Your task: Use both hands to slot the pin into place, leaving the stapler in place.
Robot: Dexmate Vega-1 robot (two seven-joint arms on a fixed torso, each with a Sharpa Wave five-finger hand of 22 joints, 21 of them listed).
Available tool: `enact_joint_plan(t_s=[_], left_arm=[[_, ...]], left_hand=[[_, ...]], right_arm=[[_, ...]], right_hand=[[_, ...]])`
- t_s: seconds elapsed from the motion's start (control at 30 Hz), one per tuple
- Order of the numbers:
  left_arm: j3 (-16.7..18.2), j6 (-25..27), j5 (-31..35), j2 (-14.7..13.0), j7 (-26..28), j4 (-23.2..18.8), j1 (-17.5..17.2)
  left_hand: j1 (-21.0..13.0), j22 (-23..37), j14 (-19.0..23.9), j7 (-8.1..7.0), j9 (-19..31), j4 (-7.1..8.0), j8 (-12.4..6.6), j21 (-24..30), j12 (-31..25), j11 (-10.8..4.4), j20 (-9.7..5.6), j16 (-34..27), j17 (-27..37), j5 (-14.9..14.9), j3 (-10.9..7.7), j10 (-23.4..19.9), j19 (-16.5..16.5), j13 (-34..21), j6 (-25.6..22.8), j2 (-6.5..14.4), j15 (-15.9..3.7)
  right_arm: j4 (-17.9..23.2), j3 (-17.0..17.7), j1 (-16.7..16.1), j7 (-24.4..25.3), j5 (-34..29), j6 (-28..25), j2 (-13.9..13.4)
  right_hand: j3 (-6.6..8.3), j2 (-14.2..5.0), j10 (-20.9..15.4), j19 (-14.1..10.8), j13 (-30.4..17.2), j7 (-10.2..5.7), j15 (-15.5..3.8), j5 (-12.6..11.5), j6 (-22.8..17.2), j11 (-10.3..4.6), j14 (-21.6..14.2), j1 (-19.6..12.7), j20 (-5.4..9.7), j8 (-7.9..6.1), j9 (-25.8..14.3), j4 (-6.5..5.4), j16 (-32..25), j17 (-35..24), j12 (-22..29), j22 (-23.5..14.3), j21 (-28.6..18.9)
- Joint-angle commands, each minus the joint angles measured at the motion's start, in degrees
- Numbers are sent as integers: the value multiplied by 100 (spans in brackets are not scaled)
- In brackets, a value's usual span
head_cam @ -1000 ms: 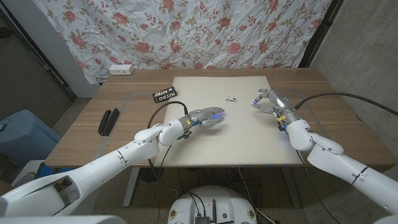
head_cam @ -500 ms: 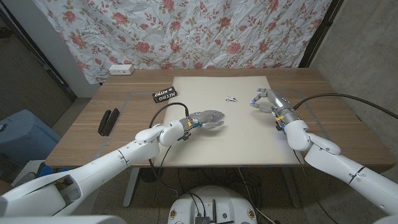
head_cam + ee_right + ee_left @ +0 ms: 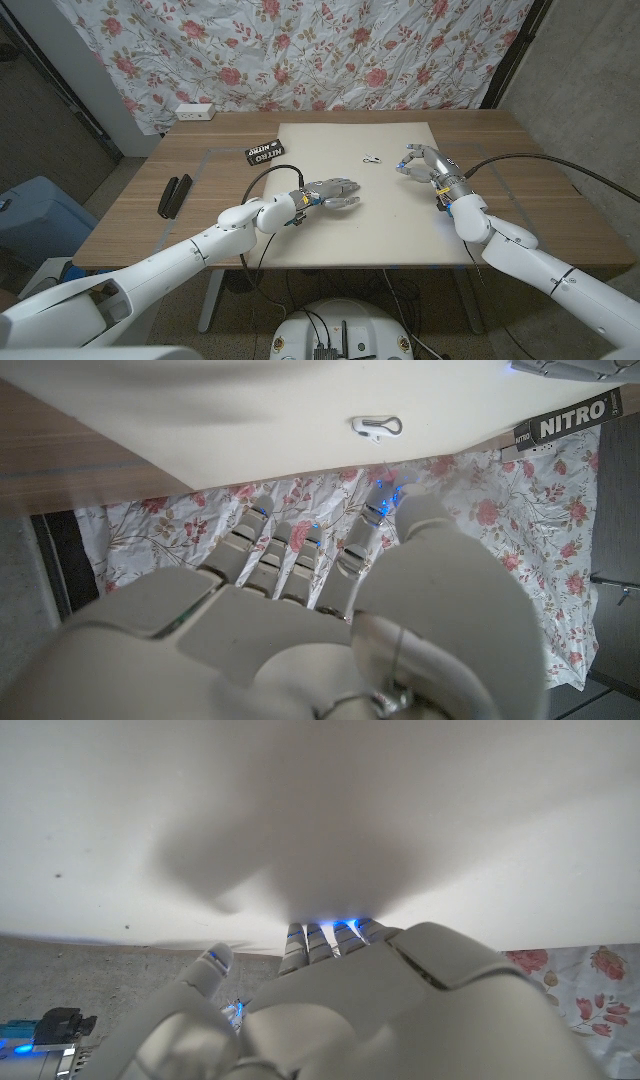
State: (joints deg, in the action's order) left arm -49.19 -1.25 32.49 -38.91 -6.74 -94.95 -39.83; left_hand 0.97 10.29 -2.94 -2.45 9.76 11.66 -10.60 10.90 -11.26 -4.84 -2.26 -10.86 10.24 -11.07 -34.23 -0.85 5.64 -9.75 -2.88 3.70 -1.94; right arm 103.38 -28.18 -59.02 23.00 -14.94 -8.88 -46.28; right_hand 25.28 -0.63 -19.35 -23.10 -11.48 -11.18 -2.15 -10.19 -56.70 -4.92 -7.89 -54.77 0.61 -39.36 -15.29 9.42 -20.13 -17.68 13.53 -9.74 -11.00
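Observation:
The pin (image 3: 373, 158), a small pale metal clip, lies on the white mat (image 3: 390, 225) near its far edge; it also shows as a loop-ended pin (image 3: 377, 426). My right hand (image 3: 421, 162) hovers just right of it, fingers loosely curved and apart, holding nothing, with its back (image 3: 300, 610) facing the camera. My left hand (image 3: 334, 192) reaches over the mat's middle, nearer than the pin and to its left, fingers stretched out and empty; the left wrist view shows its palm side. The black stapler (image 3: 176, 194) lies on the bare wood at the table's left.
A black box marked NITRO (image 3: 265, 153) lies at the mat's far left corner, and appears again (image 3: 570, 417). A white power strip (image 3: 194, 111) sits at the table's far left edge. A floral curtain (image 3: 300, 50) hangs behind the table.
My right hand has shifted a little left, closer to the pin. My left hand has sunk slightly toward the mat. The pin and stapler have not moved.

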Motion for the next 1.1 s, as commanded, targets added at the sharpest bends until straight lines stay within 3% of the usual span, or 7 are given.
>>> enact_joint_plan(t_s=[0.03, 0.5, 1.1], left_arm=[[-25, 72, -19, -26, -137, -35, -22], [-26, 153, 58, -67, -126, -115, -57], [-27, 178, 139, -108, -183, -170, -57]], left_hand=[[49, 6, 44, 18, 12, 8, -17, 28, -17, -13, -616, -35, 29, -21, 27, -30, 25, -11, -61, 658, -246], [44, 6, 26, 41, 12, 4, -5, 30, -4, 14, -613, -16, 26, -25, 77, -40, 48, -10, -68, 666, -223], [38, 6, 20, 46, 13, 0, -2, 34, 3, 18, -612, -4, 23, -32, 128, -60, 67, -9, -99, 677, -223]], right_arm=[[-131, -206, 95, 145, -20, 26, 289], [-275, -324, 154, 221, 58, 44, 492], [-377, -487, 209, 171, 26, -107, 509]], right_hand=[[3, -9, -63, 22, 3, -101, -144, -28, -165, -3, -23, -40, 17, 5, -22, 10, -23, -20, -22, -8, 4], [-11, 6, -96, 118, 4, -127, -127, -34, -224, -19, -20, -41, -37, 22, 17, 11, -17, -16, -34, -7, 28], [-22, 59, 47, 256, 7, -132, -25, -46, -395, 49, 162, -72, -73, 41, 99, 32, 73, 4, -127, -5, 45]])
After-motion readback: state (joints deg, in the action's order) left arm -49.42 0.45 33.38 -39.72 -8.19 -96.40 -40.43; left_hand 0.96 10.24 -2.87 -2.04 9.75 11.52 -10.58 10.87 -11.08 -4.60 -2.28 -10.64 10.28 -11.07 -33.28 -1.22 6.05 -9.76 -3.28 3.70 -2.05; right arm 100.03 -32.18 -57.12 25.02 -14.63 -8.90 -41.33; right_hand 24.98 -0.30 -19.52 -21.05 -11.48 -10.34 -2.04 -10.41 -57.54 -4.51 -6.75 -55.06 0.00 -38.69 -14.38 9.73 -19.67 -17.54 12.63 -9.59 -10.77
